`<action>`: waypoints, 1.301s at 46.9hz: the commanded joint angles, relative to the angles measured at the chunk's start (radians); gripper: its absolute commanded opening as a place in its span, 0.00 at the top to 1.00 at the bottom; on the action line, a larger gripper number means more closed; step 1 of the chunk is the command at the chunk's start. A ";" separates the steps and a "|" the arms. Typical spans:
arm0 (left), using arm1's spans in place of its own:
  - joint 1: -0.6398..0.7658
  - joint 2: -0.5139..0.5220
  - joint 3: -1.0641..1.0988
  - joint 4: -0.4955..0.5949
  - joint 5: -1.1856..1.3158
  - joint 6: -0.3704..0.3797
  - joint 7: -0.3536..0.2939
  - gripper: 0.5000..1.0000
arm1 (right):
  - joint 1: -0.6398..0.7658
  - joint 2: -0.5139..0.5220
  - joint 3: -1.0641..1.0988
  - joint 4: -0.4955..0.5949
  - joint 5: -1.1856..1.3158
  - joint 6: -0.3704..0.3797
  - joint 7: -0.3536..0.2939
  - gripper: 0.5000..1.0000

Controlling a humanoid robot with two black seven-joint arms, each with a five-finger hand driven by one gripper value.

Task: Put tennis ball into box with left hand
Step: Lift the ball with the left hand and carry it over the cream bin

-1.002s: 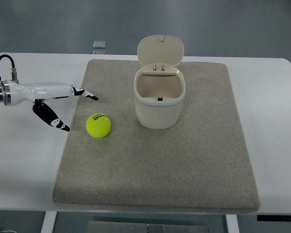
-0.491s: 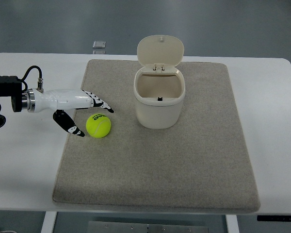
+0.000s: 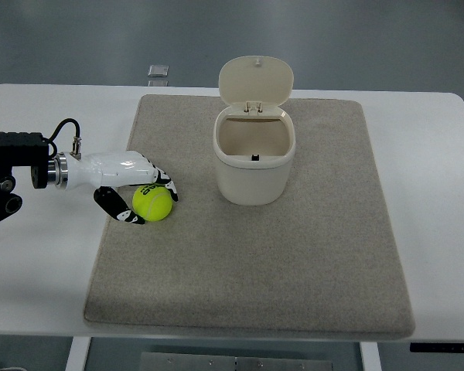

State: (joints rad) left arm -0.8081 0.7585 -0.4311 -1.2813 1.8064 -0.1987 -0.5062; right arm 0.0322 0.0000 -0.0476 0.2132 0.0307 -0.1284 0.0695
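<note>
One hand at work, the left hand [image 3: 131,189], reaching in from the left edge at mid-height of the frame. Its fingers [image 3: 161,179] curl round the far side of the tennis ball [image 3: 152,203] while the thumb presses against the near side, cupping it closely on the grey mat [image 3: 294,263]. Ball sits left of centre, well apart from the cream box [image 3: 254,158], lid [image 3: 256,80] standing open, upper centre.

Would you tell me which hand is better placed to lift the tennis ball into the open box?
Left: the left hand already has its fingers around the tennis ball on the mat, beside the box. No right arm is in view.
</note>
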 commanded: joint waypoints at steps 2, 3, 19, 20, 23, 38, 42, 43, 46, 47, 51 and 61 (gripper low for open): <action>-0.005 0.012 -0.006 0.002 -0.002 0.007 -0.002 1.00 | 0.000 0.000 0.000 0.000 0.000 0.000 0.001 0.19; -0.006 0.013 -0.008 0.002 -0.002 0.010 -0.003 1.00 | 0.000 0.000 0.000 0.000 0.000 0.000 0.001 0.20; -0.023 0.068 -0.006 -0.072 -0.002 0.280 -0.028 1.00 | 0.000 0.000 0.000 0.000 0.000 0.000 0.000 0.20; -0.023 0.068 -0.006 -0.078 -0.002 0.300 -0.028 1.00 | 0.000 0.000 0.000 0.000 0.000 0.000 0.000 0.20; -0.023 0.079 -0.009 -0.101 -0.002 0.350 -0.028 1.00 | 0.000 0.000 0.000 0.000 0.000 0.001 0.001 0.20; -0.221 0.131 0.058 -0.148 -0.006 0.397 -0.029 1.00 | 0.000 0.000 0.000 0.000 0.000 0.001 0.000 0.20; -0.289 0.120 0.113 -0.151 -0.004 0.384 -0.029 1.00 | 0.000 0.000 0.000 0.000 0.000 0.000 0.000 0.20; -0.298 0.117 0.121 -0.151 -0.004 0.381 -0.029 1.00 | 0.000 0.000 0.000 0.000 0.000 0.000 0.001 0.20; -0.309 0.082 0.135 -0.151 -0.002 0.374 -0.029 1.00 | 0.000 0.000 0.000 0.000 0.000 0.000 0.000 0.19; -0.310 0.068 0.135 -0.148 -0.002 0.369 -0.029 1.00 | 0.000 0.000 0.000 0.000 0.000 0.000 0.000 0.20; -0.339 0.044 0.135 -0.144 -0.001 0.357 -0.028 1.00 | -0.001 0.000 0.000 0.000 0.000 0.001 0.000 0.20; -0.396 -0.045 0.137 -0.099 0.001 0.274 -0.023 1.00 | 0.000 0.000 0.000 0.000 0.000 0.000 0.000 0.20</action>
State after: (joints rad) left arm -1.1869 0.7635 -0.2950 -1.4064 1.8055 0.0965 -0.5318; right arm 0.0322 0.0000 -0.0475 0.2132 0.0307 -0.1285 0.0694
